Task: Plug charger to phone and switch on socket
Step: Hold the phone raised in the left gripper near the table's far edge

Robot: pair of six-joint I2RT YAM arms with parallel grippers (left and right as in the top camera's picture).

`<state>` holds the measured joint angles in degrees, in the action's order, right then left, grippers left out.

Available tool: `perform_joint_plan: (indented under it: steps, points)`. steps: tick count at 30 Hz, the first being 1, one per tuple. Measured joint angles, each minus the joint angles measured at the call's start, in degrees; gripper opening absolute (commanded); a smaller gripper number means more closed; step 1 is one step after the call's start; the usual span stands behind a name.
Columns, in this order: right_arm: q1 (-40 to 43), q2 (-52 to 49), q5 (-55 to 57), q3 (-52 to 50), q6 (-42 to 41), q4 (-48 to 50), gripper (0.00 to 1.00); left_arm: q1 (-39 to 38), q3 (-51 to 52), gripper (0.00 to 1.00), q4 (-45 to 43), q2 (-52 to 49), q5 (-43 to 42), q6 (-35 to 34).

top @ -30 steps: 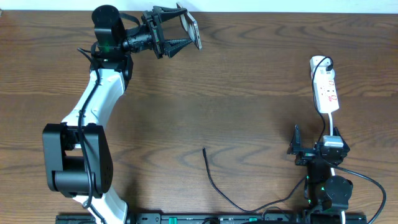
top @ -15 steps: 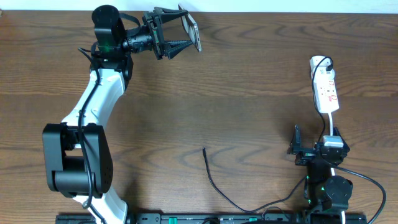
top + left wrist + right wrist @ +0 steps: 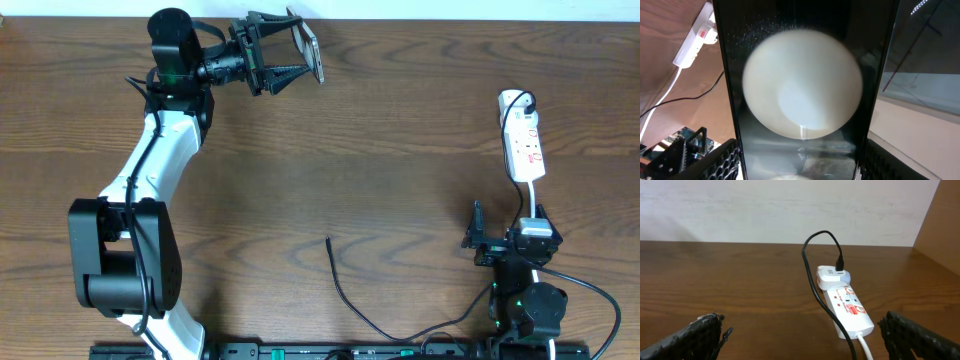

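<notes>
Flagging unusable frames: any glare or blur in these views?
Left wrist: the glossy black rectangular phone fills the frame, with a large blurred white round patch, possibly glare. Right wrist: white power strip sharp, own jaws soft at the corners. Overhead: evenly lit, sharp.

You see the whole desk [image 3: 380, 150] from straight above — the right wrist looks low across it; all views share the socket [image 3: 850, 311].

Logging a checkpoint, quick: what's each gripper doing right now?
Left gripper: shut on the phone.
Right gripper: open, holding nothing.
</notes>
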<state>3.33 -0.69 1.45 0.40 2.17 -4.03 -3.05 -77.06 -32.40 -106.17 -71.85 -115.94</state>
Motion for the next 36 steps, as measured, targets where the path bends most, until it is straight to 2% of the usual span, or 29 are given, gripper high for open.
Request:
perform_joint_plan:
  steps: [13,24,36]
  points:
    - [0.0,0.0,0.0,0.0,0.0,0.0,0.99,1.14,0.0,0.07,0.15,0.0,-0.26,0.0]
    - [0.0,0.0,-0.02,0.0,0.0,0.0,0.99,1.4,0.11,0.08,7.06,0.0,-0.9,0.04]
    - [0.0,0.0,0.0,0.0,0.0,0.0,0.99,1.4,0.13,0.07,7.13,0.0,-0.96,0.04]
